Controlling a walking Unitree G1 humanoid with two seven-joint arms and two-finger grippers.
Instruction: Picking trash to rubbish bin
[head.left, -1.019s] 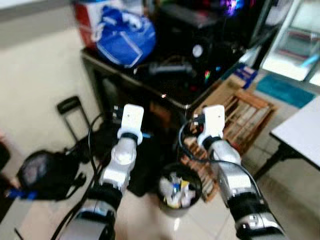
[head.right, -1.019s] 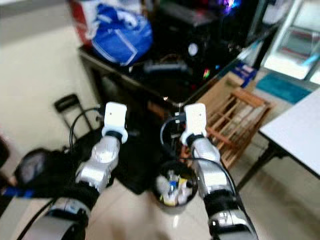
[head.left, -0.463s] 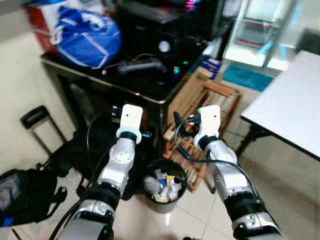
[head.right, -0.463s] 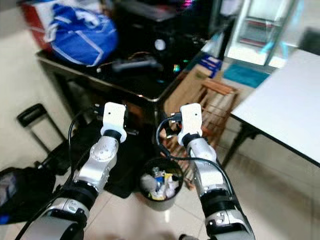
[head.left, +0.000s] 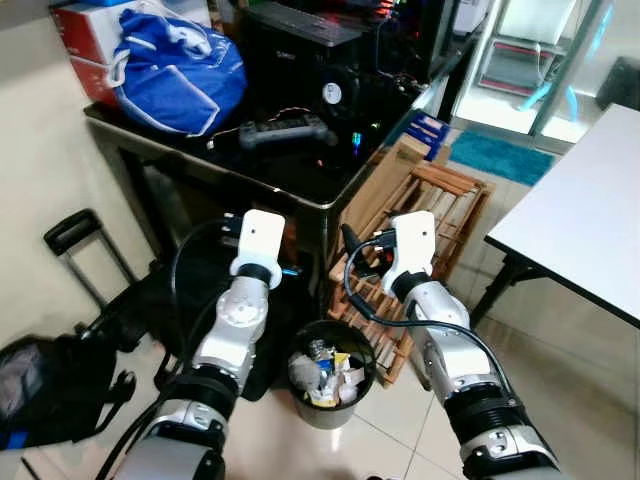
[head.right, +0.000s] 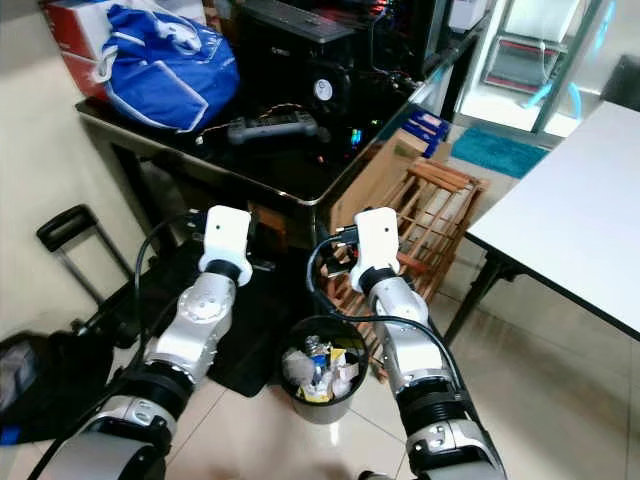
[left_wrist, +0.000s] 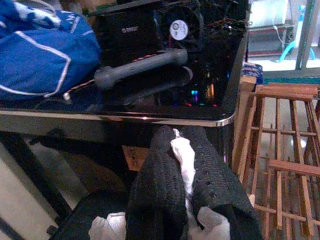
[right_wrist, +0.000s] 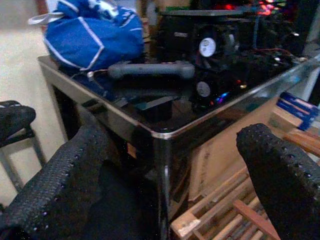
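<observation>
Nearest, on the pale glossy floor tiles between the two silver arms: round black rubbish bin (head.left: 330, 372), full of crumpled white and yellow scraps. Above and left of it, left gripper (left_wrist: 184, 150), pinched tight on a wad of white tissue (left_wrist: 183, 156) between knobbly black fingers (left_wrist: 157, 175). Right gripper (right_wrist: 167, 150) raised alongside, spread wide, nothing between the textured pads. Directly behind the bin, slatted wooden rack (head.left: 420, 225) leaning at a tilt, with a flat cardboard piece (head.left: 385, 180) against it. On the floor at left, black bag (head.left: 55, 385) and a black luggage handle (head.left: 75, 235) near the cream wall. Further back, glossy black bench (head.left: 290, 170) with a bright metal edge, carrying a soft blue bag (head.left: 180, 65), a grey bar-shaped device (head.left: 285, 130), a black computer case (head.left: 320, 55) with fans and coloured lights. At right, corner of a white table (head.left: 580, 230) on dark legs. Far behind, teal mat (head.left: 500, 155).
</observation>
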